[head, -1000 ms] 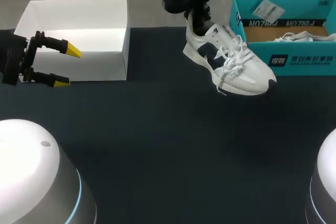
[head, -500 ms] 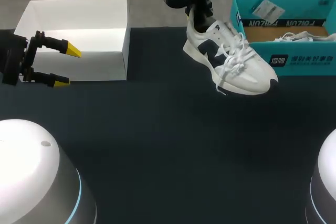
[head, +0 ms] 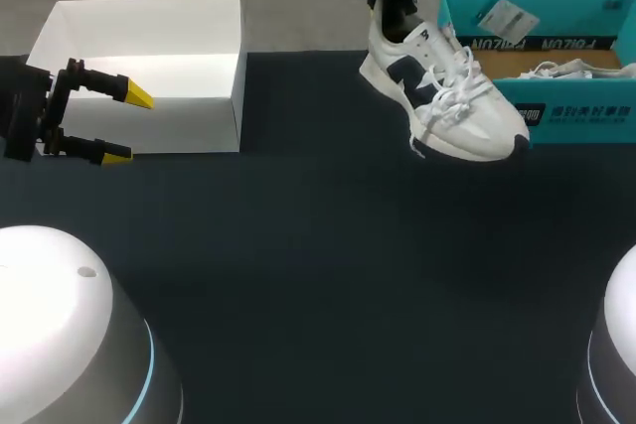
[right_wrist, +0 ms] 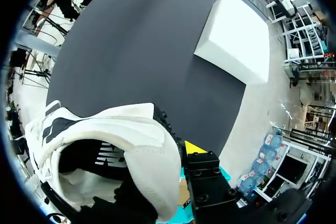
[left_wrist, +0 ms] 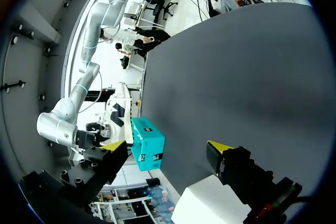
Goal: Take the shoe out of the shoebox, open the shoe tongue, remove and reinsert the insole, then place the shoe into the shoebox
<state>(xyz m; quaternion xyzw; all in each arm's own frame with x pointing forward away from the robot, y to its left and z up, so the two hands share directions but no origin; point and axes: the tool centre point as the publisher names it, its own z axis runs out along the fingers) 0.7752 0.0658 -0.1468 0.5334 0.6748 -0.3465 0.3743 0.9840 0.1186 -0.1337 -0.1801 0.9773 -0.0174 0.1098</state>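
Left gripper [head: 127, 127]: far to the left of the shoebox [head: 556, 111], over the far-left part of the table [head: 318, 275]; its two yellow-tipped fingers are spread apart with nothing between them
White box [head: 139, 67]: an open white carton well left of the shoebox, in line with it along the table's far side; the left gripper is just in front of it
Shoe [head: 447, 101]: a white sneaker with navy panels and white laces, held clear of the table just left of the shoebox, with its heel raised and its toe tilted down across the shoebox's front wall
Right gripper [head: 397, 15]: at the shoe's heel, beside the shoebox's left corner; it is clamped on the heel, one finger inside the opening and the yellow-tipped one outside against the back
Shoebox: teal and open, at the table's far right
Second shoe [head: 571, 70]: inside the shoebox, only its white upper and laces showing above the front wall
White card [head: 507, 17]: against the shoebox's rear part
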